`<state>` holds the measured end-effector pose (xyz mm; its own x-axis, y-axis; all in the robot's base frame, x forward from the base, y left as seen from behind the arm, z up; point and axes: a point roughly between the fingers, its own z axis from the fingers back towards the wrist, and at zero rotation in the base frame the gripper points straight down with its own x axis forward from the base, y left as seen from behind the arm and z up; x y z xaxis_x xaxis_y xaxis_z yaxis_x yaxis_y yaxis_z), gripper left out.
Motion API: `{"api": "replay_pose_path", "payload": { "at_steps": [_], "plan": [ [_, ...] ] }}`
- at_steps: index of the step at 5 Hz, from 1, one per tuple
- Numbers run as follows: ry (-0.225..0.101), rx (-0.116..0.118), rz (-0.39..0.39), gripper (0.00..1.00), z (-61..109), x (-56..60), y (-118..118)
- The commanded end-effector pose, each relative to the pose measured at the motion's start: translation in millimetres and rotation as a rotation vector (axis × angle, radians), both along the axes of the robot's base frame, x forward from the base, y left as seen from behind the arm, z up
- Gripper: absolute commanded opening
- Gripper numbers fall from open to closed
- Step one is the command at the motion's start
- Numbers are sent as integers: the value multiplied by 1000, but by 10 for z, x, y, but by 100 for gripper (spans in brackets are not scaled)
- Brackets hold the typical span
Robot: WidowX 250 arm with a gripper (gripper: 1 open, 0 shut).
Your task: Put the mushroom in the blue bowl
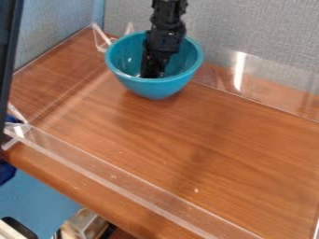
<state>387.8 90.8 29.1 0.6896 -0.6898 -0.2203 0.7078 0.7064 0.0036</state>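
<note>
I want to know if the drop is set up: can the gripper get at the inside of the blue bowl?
Probably yes: the gripper already reaches down inside the blue bowl, nothing blocking it.

The blue bowl [155, 77] sits upright at about eleven o'clock on my worktop [174, 149], near the back edge. It is round, deep and glossy turquoise with plain sides. I cannot see the mushroom; my tool [152, 67] reaches down inside the bowl.
</note>
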Motion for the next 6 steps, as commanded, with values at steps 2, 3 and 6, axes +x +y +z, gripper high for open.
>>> {"api": "replay_pose_path", "payload": {
  "at_steps": [2,3,6],
  "plan": [
    [-53,0,-88,0,382,157,-237],
    [-50,0,-51,0,261,148,-252],
    [-41,-8,-86,0,40,100,-613]
  ]
}}
